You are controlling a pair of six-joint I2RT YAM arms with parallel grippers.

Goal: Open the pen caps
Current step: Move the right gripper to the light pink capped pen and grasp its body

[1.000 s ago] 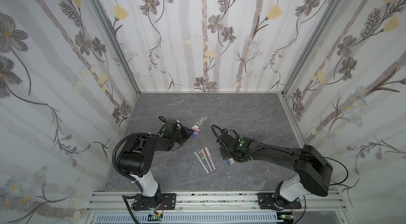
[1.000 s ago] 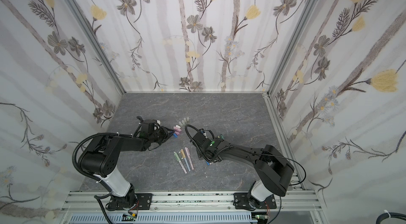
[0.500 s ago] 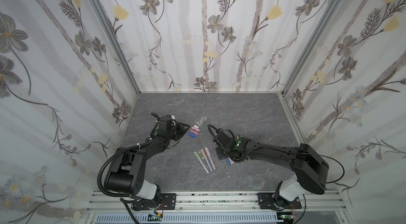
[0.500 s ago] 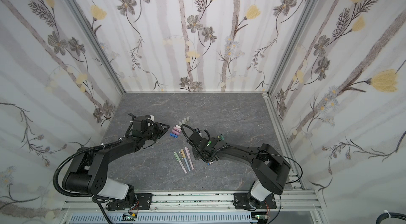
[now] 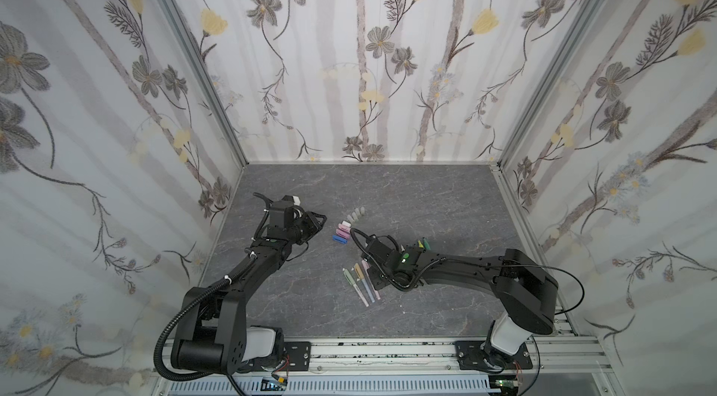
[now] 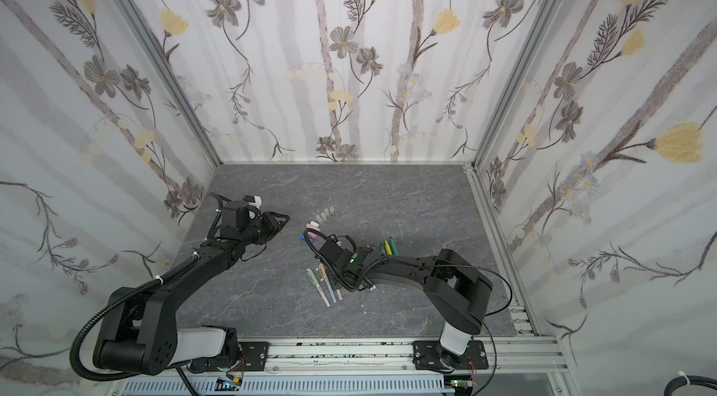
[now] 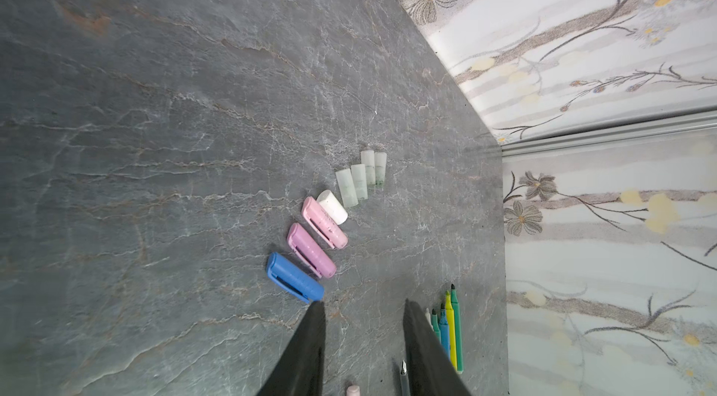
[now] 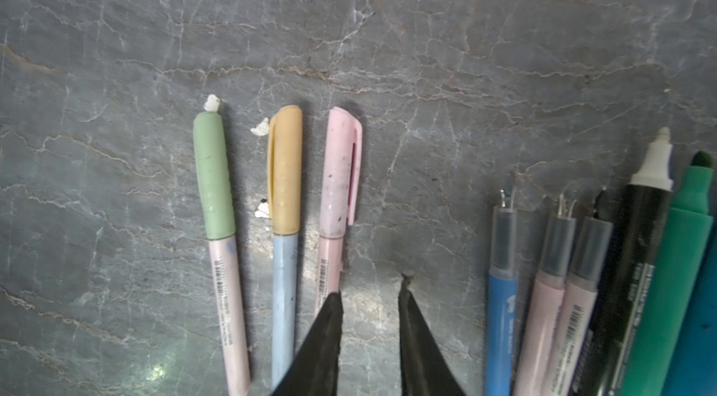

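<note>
Left claw [image 7: 362,303] spread, empty, by the blue cap [image 7: 295,277]. Right claw [image 8: 370,287] spread, empty, beside the pink-capped pen [image 8: 335,196]. The far desk [image 5: 426,196] lies open.

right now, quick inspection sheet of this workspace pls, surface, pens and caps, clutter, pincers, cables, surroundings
surface: grey stone-look tabletop, no spills seen
capped pens: three side by side
open pens: bunched, tips bare
loose caps: eight in a curved row
clutter: white scraps by the capped pens
left pincer: open, empty, near the blue cap
right pincer: open, empty, beside the capped pens
cables: black hose loops off the left arm
surroundings: floral walls, metal rail in front
</note>
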